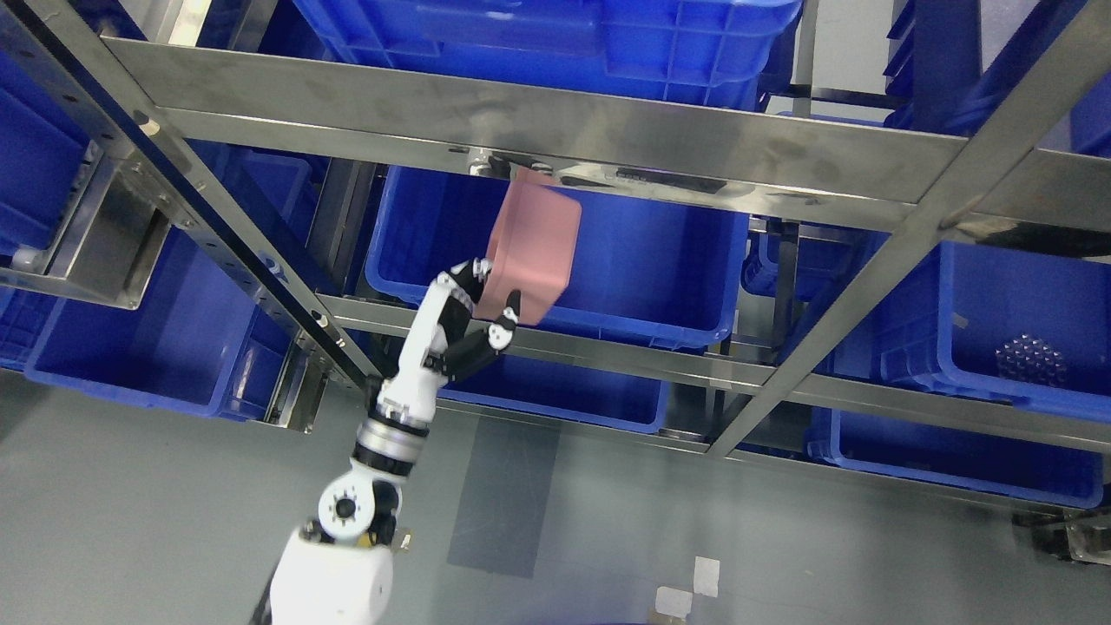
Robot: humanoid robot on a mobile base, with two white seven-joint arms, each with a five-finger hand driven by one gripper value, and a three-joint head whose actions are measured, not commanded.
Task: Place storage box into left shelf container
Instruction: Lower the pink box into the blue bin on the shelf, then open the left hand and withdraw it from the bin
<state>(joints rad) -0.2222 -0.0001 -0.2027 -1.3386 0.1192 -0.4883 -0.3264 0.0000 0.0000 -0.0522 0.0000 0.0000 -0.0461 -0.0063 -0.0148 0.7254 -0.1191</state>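
Observation:
A pink storage box (531,247) is held tilted in front of the steel shelf. My left hand (473,308) is shut on its lower left edge, thumb under the bottom corner. The box hangs over the front rim of a large blue shelf container (660,260) on the middle level, its top edge close under the upper steel beam (521,121). The left arm comes up from the bottom left. The right arm is out of view.
Blue bins fill the rack: one at lower left (147,347), one at right (998,338) with a cluster of small metal parts inside, others above and below. Diagonal steel posts (243,252) and rails (608,356) cross the view. Grey floor lies below.

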